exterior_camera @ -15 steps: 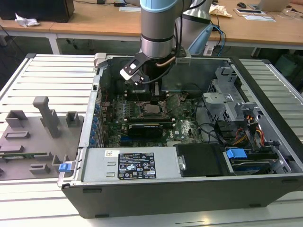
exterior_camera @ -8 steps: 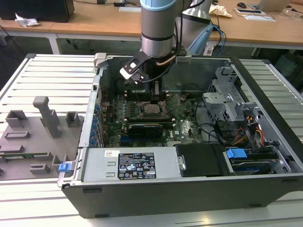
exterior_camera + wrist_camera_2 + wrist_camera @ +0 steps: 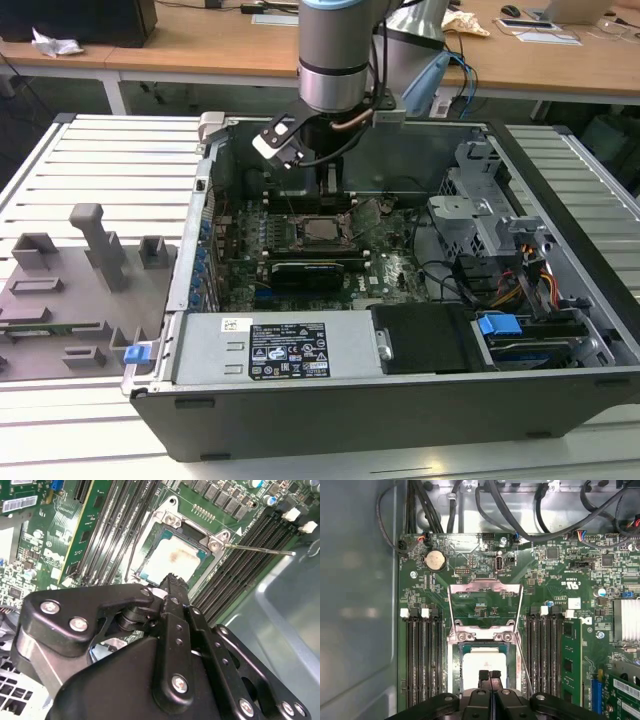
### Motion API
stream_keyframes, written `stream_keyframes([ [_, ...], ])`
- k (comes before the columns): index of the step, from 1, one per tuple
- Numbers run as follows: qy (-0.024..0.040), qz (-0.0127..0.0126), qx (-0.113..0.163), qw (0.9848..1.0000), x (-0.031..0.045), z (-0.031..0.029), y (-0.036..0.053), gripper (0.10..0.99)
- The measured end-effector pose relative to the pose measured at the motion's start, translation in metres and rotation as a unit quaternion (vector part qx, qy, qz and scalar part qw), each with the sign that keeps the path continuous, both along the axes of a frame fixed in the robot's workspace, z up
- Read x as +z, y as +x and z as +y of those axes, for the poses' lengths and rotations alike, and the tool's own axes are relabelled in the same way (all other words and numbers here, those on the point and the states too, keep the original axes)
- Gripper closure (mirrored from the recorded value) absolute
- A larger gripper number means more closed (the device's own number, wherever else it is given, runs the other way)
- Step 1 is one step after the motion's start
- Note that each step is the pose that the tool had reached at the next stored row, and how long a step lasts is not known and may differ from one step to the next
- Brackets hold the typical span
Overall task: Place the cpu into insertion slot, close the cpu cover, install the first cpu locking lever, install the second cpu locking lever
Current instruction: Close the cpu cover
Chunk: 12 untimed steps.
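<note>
Black rectangular label (image 3: pixel 288 350) on the grey metal power-supply box (image 3: pixel 205 352): white print, too small to read.
Small white sticker (image 3: pixel 236 324) beside it: unreadable.
Green motherboard (image 3: pixel 555 580): white lettering, illegible.

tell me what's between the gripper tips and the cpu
nothing; in the first wrist view the shut gripper hangs right over the bare cpu top

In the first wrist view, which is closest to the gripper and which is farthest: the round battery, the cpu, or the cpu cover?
Starting from the gripper:
1. The cpu, lying in the socket right under the gripper's tip.
2. The cpu cover, standing open just beyond the cpu.
3. The round battery, past the cover, near the board's edge.
</note>
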<state>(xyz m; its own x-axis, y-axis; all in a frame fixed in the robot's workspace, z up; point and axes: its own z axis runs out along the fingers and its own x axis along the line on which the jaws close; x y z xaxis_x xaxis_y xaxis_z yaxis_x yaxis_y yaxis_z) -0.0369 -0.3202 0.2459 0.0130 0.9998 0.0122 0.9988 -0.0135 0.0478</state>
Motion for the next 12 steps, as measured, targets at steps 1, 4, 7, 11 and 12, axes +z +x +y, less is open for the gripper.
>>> stream_keyframes([
  [1, 0.0000, 0.0000, 0.000, 1.0000, 0.0028, 0.0000, 0.0000, 0.980],
  [4, 0.0000, 0.0007, -0.003, 1.0000, 0.0029, 0.0000, 0.0114, 0.980],
  [7, -0.0008, 0.0009, -0.003, 1.0000, 0.0066, 0.0006, 0.0128, 0.980],
  [11, -0.0016, 0.0008, -0.003, 1.0000, 0.0240, 0.0007, 0.0130, 0.980],
  [12, -0.0015, 0.0008, -0.003, 1.0000, 0.0240, 0.0007, 0.0141, 0.980],
])
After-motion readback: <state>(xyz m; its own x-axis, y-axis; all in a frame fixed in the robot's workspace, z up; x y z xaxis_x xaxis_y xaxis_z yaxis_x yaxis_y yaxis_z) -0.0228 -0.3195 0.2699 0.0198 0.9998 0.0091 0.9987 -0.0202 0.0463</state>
